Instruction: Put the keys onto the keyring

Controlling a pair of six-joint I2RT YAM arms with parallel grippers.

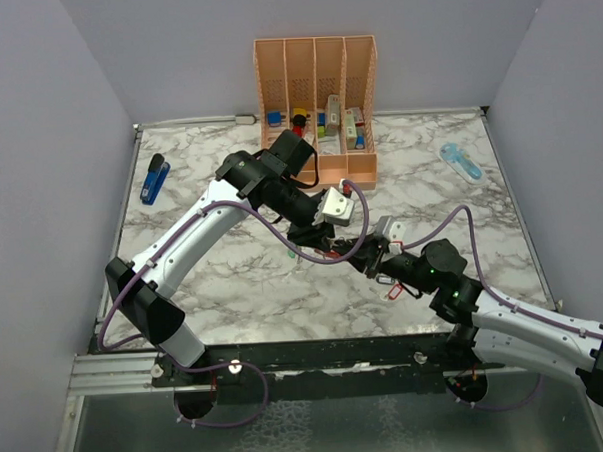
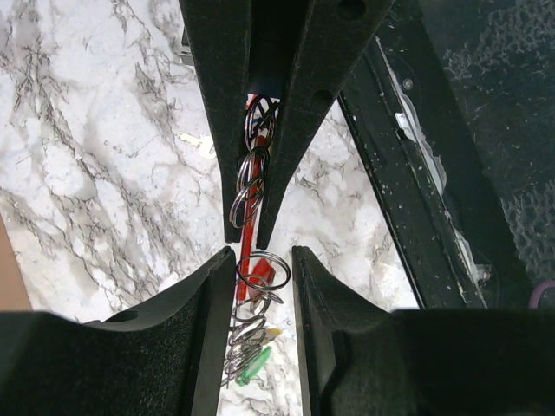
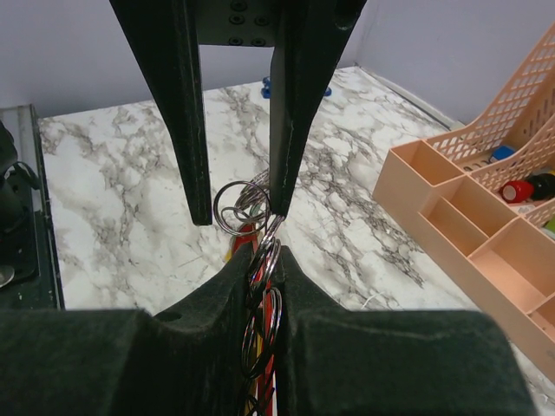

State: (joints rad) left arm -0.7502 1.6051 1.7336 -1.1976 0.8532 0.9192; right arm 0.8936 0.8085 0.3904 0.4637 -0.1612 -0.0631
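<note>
My right gripper (image 3: pixel 264 251) is shut on the red keyring (image 3: pixel 274 305), seen edge-on, with a chain of silver split rings (image 3: pixel 243 206) bunched along it. In the left wrist view the keyring (image 2: pixel 246 248) shows as a red bar running out from the right gripper (image 2: pixel 247 238). My left gripper (image 2: pixel 263 256) is open, its fingers either side of the rings (image 2: pixel 260 270). Green (image 2: pixel 256 364) and yellow (image 2: pixel 274 332) key tags hang under the rings. In the top view both grippers meet mid-table, left (image 1: pixel 322 240) and right (image 1: pixel 355 250).
An orange desk organizer (image 1: pixel 316 95) stands at the back, also in the right wrist view (image 3: pixel 468 208). A blue stapler (image 1: pixel 155 178) lies far left, a light blue object (image 1: pixel 461 161) far right. A small red loop (image 1: pixel 392 290) lies by the right arm.
</note>
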